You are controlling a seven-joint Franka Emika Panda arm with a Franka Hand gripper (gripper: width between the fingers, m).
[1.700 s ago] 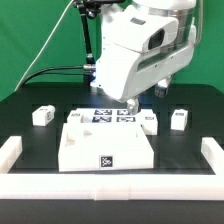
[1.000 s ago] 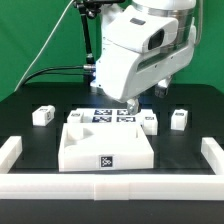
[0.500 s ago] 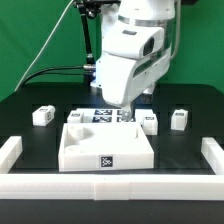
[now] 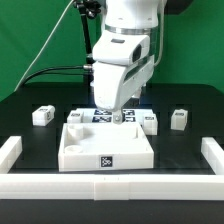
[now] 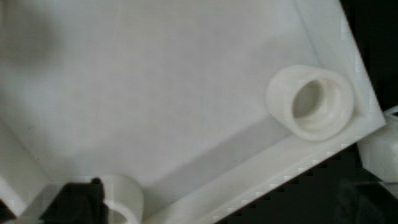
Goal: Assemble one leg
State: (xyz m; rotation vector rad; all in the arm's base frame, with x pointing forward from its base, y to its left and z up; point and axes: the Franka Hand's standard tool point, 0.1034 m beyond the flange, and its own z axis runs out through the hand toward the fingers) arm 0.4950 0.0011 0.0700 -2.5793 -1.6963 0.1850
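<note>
Four small white legs lie on the black table in the exterior view. One leg [image 4: 42,115] is at the left, one [image 4: 178,119] at the right, one [image 4: 149,122] beside the tray's back right corner and one [image 4: 75,117] at its back left. My gripper [image 4: 113,113] hangs just over the back edge of the large white tray-like piece [image 4: 105,148]. Its fingers are too hidden to tell open from shut, and I see nothing in them. The wrist view shows the tray's inside [image 5: 143,90] close up with a round corner socket [image 5: 320,103].
The marker board [image 4: 103,116] lies behind the tray, under the gripper. White rails stand at the exterior view's left [image 4: 10,155] and right [image 4: 212,155]. A black cable [image 4: 50,70] runs behind the arm.
The arm has swung toward the exterior view's left and turned, and the gripper has shifted left along the tray's back edge. The legs and tray have not moved.
</note>
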